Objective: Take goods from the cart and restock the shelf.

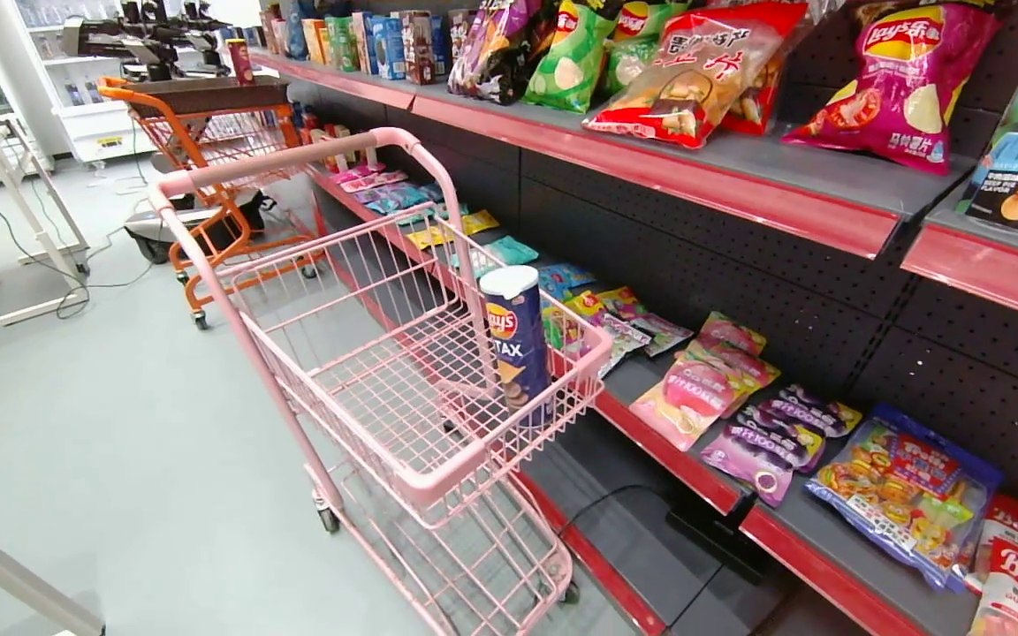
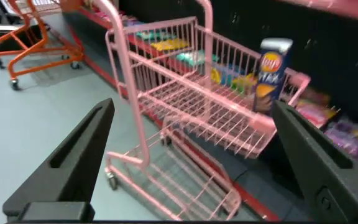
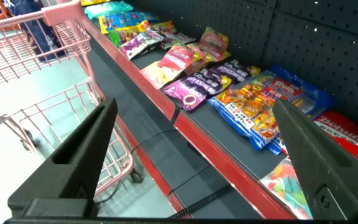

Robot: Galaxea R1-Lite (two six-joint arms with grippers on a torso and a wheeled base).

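An orange cart (image 1: 208,177) is standing on the grey floor (image 1: 102,424), well off ahead of me. It is carrying a dark board (image 1: 208,91) with a red can (image 1: 239,60) upright on it. Near it, thin cables (image 1: 116,284) are trailing past a white stand (image 1: 41,309). A black cord (image 1: 624,499) is lying low on my right.

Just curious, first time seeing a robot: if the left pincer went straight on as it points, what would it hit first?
Probably the wire basket of the pink cart, dead ahead of the open left pincer. The crisps can stands at the basket's far corner. Depth is unclear.
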